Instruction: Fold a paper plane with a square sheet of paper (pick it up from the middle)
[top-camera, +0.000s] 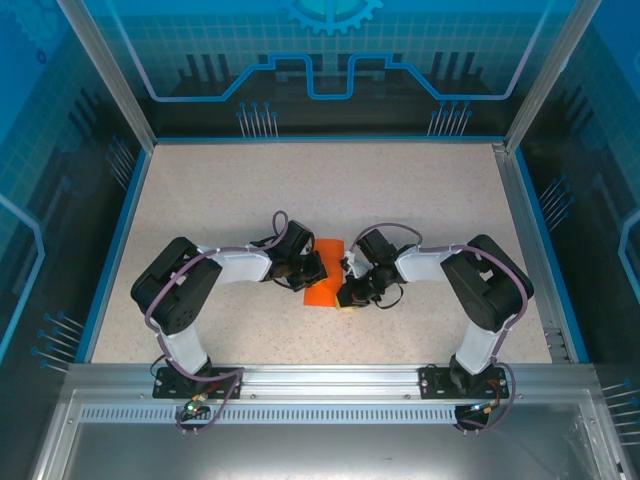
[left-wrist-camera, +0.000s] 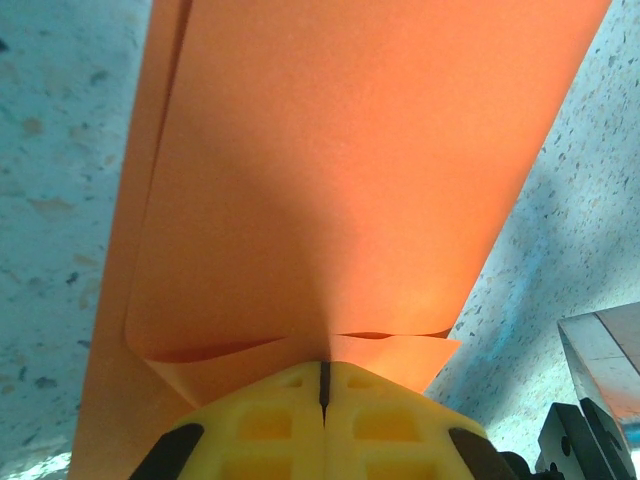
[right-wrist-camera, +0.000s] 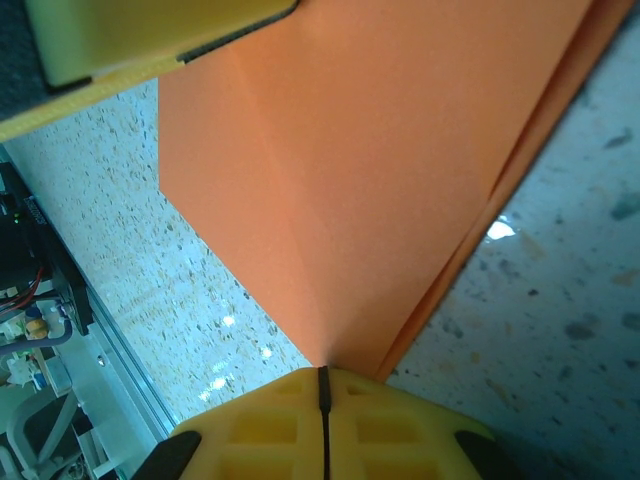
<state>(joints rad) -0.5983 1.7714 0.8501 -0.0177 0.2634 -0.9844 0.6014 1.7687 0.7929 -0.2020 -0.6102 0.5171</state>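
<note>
Speckled table (top-camera: 300, 180) — orange sheet (top-camera: 325, 278) between left gripper (left-wrist-camera: 322, 383) and right gripper (right-wrist-camera: 322, 385), both pinching it.

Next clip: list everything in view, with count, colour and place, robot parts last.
paper sheet: one, bright orange, folded into layers, mid-table between the grippers
table: one, speckled beige, blue-edged
enclosure panels: blue, see-through, along the far and side edges
rail: one, silver, near edge, carrying the arm bases
left arm: one, black and white, bent inward
right arm: one, black and white, bent inward
left gripper: yellow fingers, shut on the paper sheet's edge
right gripper: yellow fingers, shut on its corner
</note>
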